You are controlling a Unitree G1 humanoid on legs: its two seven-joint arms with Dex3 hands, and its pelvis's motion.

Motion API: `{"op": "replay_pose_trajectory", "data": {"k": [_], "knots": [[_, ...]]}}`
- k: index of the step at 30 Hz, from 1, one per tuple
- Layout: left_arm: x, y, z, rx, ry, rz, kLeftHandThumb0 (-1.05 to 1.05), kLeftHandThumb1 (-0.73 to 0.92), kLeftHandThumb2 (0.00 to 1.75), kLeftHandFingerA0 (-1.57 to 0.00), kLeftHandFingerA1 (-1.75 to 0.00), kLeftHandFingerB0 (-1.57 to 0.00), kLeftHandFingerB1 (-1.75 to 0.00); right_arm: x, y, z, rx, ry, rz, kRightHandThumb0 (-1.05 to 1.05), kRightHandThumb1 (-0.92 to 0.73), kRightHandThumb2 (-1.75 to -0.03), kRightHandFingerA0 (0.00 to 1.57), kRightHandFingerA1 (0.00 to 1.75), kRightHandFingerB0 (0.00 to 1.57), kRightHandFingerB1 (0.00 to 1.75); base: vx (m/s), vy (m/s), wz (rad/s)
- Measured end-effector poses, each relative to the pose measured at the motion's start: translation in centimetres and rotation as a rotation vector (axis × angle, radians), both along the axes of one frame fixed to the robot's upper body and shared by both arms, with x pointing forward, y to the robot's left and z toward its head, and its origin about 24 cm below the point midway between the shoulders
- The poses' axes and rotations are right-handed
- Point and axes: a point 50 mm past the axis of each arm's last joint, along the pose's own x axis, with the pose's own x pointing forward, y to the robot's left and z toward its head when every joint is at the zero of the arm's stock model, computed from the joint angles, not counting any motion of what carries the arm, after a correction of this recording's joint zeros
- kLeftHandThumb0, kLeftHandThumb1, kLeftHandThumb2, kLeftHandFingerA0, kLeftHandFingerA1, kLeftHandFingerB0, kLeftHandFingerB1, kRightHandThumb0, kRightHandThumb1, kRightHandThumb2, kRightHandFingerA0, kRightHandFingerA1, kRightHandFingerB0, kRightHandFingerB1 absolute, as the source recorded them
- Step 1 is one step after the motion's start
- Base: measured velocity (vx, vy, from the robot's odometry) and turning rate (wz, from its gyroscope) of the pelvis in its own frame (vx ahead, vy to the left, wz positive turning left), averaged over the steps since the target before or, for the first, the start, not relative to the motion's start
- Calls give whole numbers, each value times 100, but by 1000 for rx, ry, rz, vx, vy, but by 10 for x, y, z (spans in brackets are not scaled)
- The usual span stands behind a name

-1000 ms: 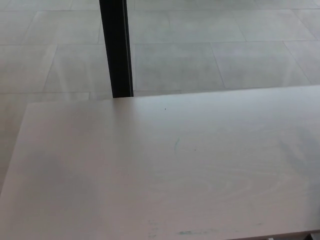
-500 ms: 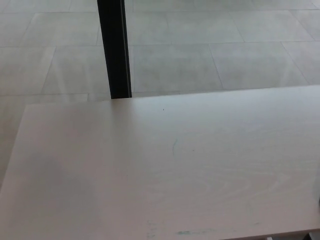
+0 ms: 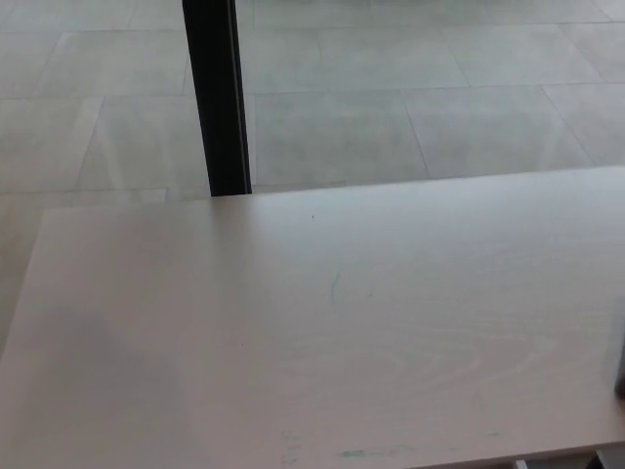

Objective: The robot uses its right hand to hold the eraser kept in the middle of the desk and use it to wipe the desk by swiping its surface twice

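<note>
with no eraser or hand in view over the pale tabletop (image 3: 312, 322), fingers unreadable, the faint green marks (image 3: 371, 452) risk staying unwiped.

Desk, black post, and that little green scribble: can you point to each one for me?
desk (image 3: 195, 322), head view, bare pale top, left of middle.
black post (image 3: 217, 98), head view, middle of the upright behind the desk.
green scribble (image 3: 334, 284), head view, thin mark near the desk's middle.
</note>
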Motion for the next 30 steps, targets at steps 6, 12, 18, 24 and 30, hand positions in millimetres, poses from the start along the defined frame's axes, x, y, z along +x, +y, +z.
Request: {"op": "replay_pose_trajectory", "data": {"k": [6,12,18,24,30], "knots": [[-15,7,2,-3,-20,69,-40,70,62,-54,-93,-44,-68,-19,15,-35,112,105,-48,-65,-68,-60,78,56,38,43,0,0,0],[-15,7,3,-10,-43,85,-42,49,95,-67,-90,-49,-71,-18,23,-45,136,149,-19,-68,-57,-94,68,64,32,52,0,0,0],[-12,6,2,-25,-52,89,-39,68,62,-58,-99,-49,-71,-14,31,-51,157,175,27,-64,-57,-92,62,64,31,52,0,0,0],[-10,6,1,-35,-61,93,-40,69,62,-53,-90,-45,-67,-7,38,-53,163,184,82,-65,-57,-94,63,65,31,52,0,0,0],[-10,5,1,-35,-62,86,-40,68,62,-58,-95,-47,-69,-5,42,-55,170,193,120,-64,-56,-93,64,65,33,52,0,0,0]]}}
